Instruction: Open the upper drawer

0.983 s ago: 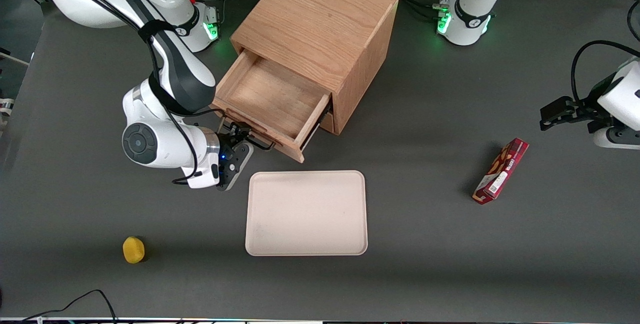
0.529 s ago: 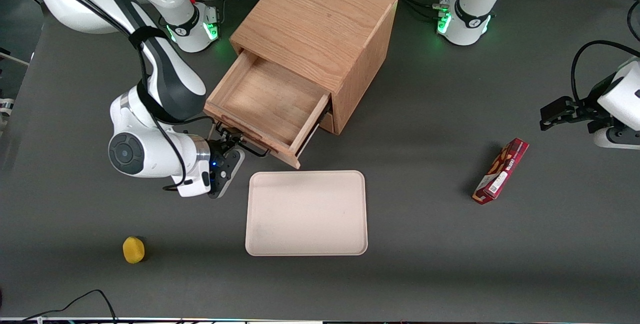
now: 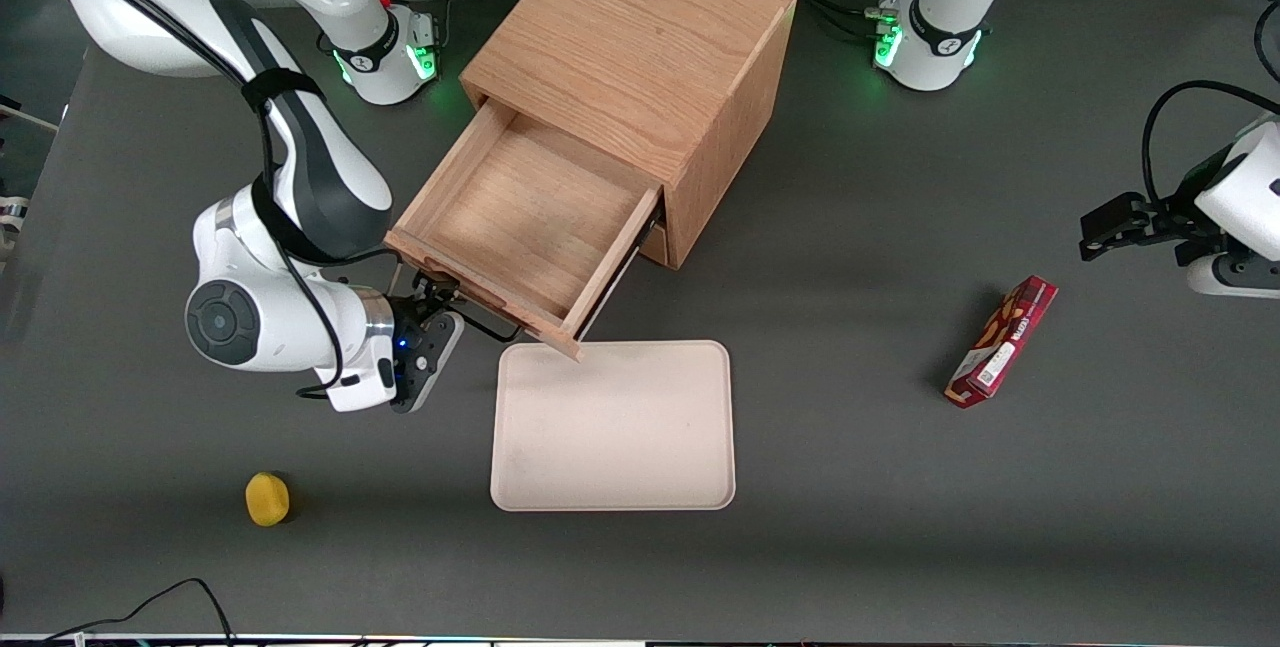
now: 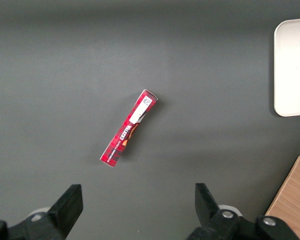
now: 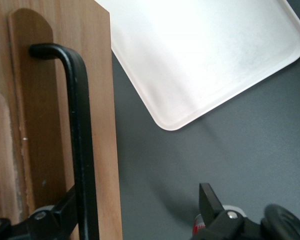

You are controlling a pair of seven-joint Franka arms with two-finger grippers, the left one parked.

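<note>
The light oak cabinet [image 3: 640, 47] stands at the back of the table. Its upper drawer [image 3: 520, 217] is pulled far out and is empty inside. The drawer's front corner reaches over the edge of the tray. My gripper [image 3: 432, 292] is at the drawer's front, at the black bar handle [image 3: 485, 322]. In the right wrist view the gripper [image 5: 137, 197] is open, with its fingers wide apart. One finger [image 5: 65, 207] sits between the handle [image 5: 80, 125] and the drawer front [image 5: 102, 150]. The other finger [image 5: 210, 200] is out over the table. The bottom drawer is mostly hidden under the upper one.
A cream tray [image 3: 612, 425] lies just in front of the drawer, nearer the front camera; it also shows in the right wrist view [image 5: 200, 55]. A yellow object [image 3: 267, 499] lies near the table's front edge. A red box [image 3: 1002, 341] lies toward the parked arm's end.
The upper drawer has slid farther out of the cabinet. My gripper has moved with the handle, nearer the front camera and toward the working arm's end.
</note>
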